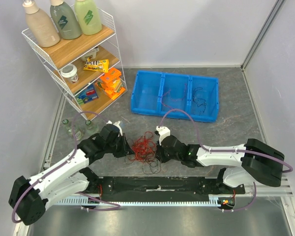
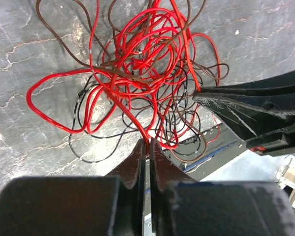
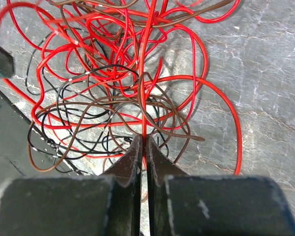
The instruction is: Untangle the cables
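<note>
The cables (image 1: 143, 147) are a tangled clump of thin red, black and brown wires on the grey table between the two arms. My left gripper (image 1: 129, 149) is at the clump's left side, shut on a red wire (image 2: 137, 125). My right gripper (image 1: 156, 149) is at its right side, shut on another red wire (image 3: 144, 93). In the left wrist view the clump (image 2: 147, 73) fills the upper middle and the right gripper's black fingers (image 2: 236, 105) reach in from the right. In the right wrist view the clump (image 3: 113, 83) spreads above the fingertips.
A blue three-compartment bin (image 1: 175, 95) stands behind the clump with a few black wires (image 1: 199, 101) in its right compartment. A white wire shelf (image 1: 73, 54) with bottles and snacks stands at the back left. Two small bottles (image 1: 69, 129) stand by it. A black mat (image 1: 157, 187) lies at the near edge.
</note>
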### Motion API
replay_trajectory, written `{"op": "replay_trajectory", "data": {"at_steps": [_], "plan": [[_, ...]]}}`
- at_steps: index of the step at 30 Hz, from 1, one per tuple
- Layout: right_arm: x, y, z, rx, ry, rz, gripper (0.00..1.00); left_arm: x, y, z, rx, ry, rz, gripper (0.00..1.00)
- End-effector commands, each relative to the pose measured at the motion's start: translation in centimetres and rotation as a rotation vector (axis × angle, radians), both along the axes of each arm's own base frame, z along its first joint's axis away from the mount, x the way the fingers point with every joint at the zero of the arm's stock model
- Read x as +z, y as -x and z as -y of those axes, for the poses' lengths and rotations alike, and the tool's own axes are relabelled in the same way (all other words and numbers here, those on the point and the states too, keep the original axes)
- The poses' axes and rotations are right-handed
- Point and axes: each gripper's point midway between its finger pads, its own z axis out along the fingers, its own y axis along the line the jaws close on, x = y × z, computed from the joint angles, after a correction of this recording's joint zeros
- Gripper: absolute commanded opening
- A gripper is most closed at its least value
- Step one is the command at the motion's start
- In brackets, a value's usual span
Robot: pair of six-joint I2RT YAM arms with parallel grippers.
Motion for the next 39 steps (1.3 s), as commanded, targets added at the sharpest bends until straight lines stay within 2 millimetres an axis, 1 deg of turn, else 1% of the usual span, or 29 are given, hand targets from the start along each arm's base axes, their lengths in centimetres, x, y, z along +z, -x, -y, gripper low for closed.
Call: {"op": "replay_trajectory", "data": {"at_steps": [1,2,4,5,6,7,9,12,14,16,17,20,22,23,24,25,26,27,28,29,30,31,33,34,35,36,37,38,39], "plan": [[0.2,-0.8,1.2,-0.065,0.026,0.036,0.06,5.0,-1.9,0.4,0.009,0.06,0.177,0.02],[0.0,-1.0,1.7,-0.082,0.047,0.038,0.03,6.4,-2.2,0.3,-0.002,0.068,0.229,0.02],[-0.4,-1.6,2.9,-0.144,0.089,0.049,0.0,9.9,-2.8,0.2,-0.019,0.103,0.347,0.02],[-0.5,-1.9,3.5,-0.179,0.108,0.058,0.0,11.7,-3.0,0.2,-0.033,0.119,0.406,0.02],[-0.7,-2.2,4.4,-0.214,0.136,0.064,0.0,14.6,-3.2,0.2,-0.054,0.148,0.491,0.02],[-0.7,-2.4,5.2,-0.248,0.16,0.071,0.0,16.9,-3.1,0.1,-0.07,0.172,0.567,0.02],[-0.8,-2.9,7.2,-0.335,0.209,0.088,0.0,21.4,-2.8,-0.6,-0.09,0.207,0.719,0.02],[-0.5,-3.5,9.7,-0.43,0.241,0.11,0.0,27.9,-2.0,-1.9,-0.101,0.25,0.929,0.02],[-0.2,-3.9,11.2,-0.481,0.246,0.117,0.0,31.2,-1.3,-2.6,-0.107,0.277,1.033,0.02],[0.1,-4.2,12.6,-0.522,0.245,0.117,0.0,33.3,-0.6,-2.8,-0.129,0.292,1.097,0.02],[0.3,-4.3,13.0,-0.53,0.245,0.116,0.0,34.0,-0.5,-2.8,-0.135,0.297,1.111,0.02],[1.0,-4.7,14.1,-0.543,0.264,0.14,0.02,35.2,-0.3,-2.7,-0.161,0.297,1.144,0.02],[1.1,-5.0,15.5,-0.571,0.302,0.145,0.04,36.3,0.1,-2.9,-0.166,0.306,1.174,0.02],[0.8,-5.1,16.2,-0.583,0.321,0.134,0.08,36.8,0.2,-3.1,-0.162,0.308,1.187,0.02],[0.6,-5.2,16.7,-0.584,0.335,0.123,0.16,37.6,0.5,-3.4,-0.159,0.315,1.209,0.02],[0.5,-5.3,17.1,-0.599,0.335,0.11,0.26,38.2,0.6,-3.7,-0.147,0.316,1.224,0.01],[0.4,-5.3,17.2,-0.593,0.326,0.095,0.37,38.8,0.8,-3.9,-0.142,0.319,1.236,0.02],[0.5,-5.4,17.1,-0.588,0.317,0.094,0.45,39.4,1.0,-4.0,-0.141,0.326,1.247,0.02],[0.8,-5.5,16.9,-0.582,0.311,0.098,0.48,39.9,1.0,-4.1,-0.135,0.33,1.256,0.02],[1.3,-5.7,16.6,-0.569,0.307,0.107,0.57,40.1,0.9,-3.9,-0.133,0.339,1.251,0.02],[1.9,-5.9,16.2,-0.554,0.294,0.116,0.62,40.1,0.7,-3.7,-0.13,0.344,1.236,0.02],[2.6,-6.0,15.6,-0.524,0.282,0.124,0.64,39.7,0.3,-3.3,-0.131,0.344,1.205,0.02],[3.7,-6.1,14.5,-0.462,0.258,0.132,0.67,37.4,-0.9,-1.8,-0.148,0.321,1.095,0.03],[4.3,-6.1,14.1,-0.437,0.244,0.135,0.69,35.2,-2.1,-0.5,-0.176,0.29,1.003,0.1],[4.7,-6.1,13.6,-0.412,0.229,0.139,0.7,32.7,-3.0,0.8,-0.205,0.256,0.913,0.21],[5.0,-5.9,12.9,-0.376,0.208,0.135,0.71,30.1,-3.5,1.8,-0.239,0.225,0.821,0.32],[5.3,-5.8,12.5,-0.346,0.196,0.139,0.71,27.1,-4.0,3.0,-0.279,0.192,0.722,0.4],[5.6,-5.7,12.0,-0.326,0.177,0.141,0.73,24.5,-4.4,3.7,-0.292,0.17,0.637,0.46],[5.7,-5.5,11.5,-0.299,0.158,0.136,0.73,21.5,-4.7,4.3,-0.298,0.147,0.543,0.53]]}}
